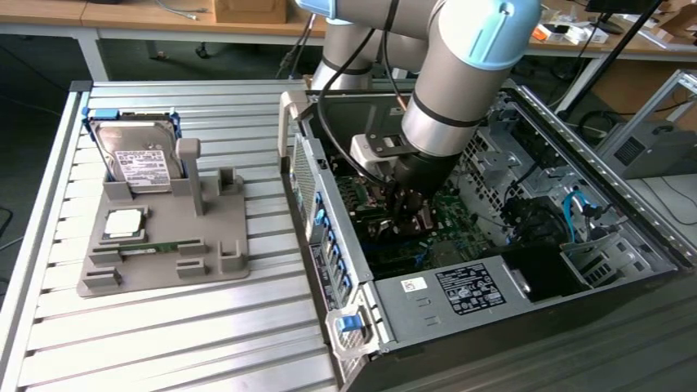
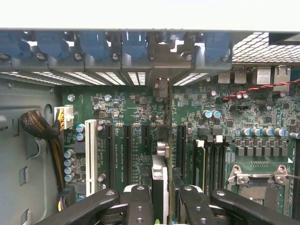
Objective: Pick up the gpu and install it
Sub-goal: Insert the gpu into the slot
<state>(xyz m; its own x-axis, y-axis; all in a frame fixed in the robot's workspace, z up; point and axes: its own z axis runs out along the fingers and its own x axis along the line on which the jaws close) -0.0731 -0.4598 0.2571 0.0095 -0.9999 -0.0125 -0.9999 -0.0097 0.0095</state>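
The gpu shows edge-on in the wrist view. It stands upright over the green motherboard, in line with the black expansion slots, and its silver end bracket reaches toward the case's rear openings. My gripper is shut on the gpu, with a black finger on each side of the card. In the exterior view the gripper is deep inside the open computer case, with the dark card below it. I cannot tell whether the card's edge sits in a slot.
At the exterior view's left, a grey holder carries a silver hard drive, a processor and a green memory stick. Inside the case are a power supply, a white slot, a processor socket and a cable bundle.
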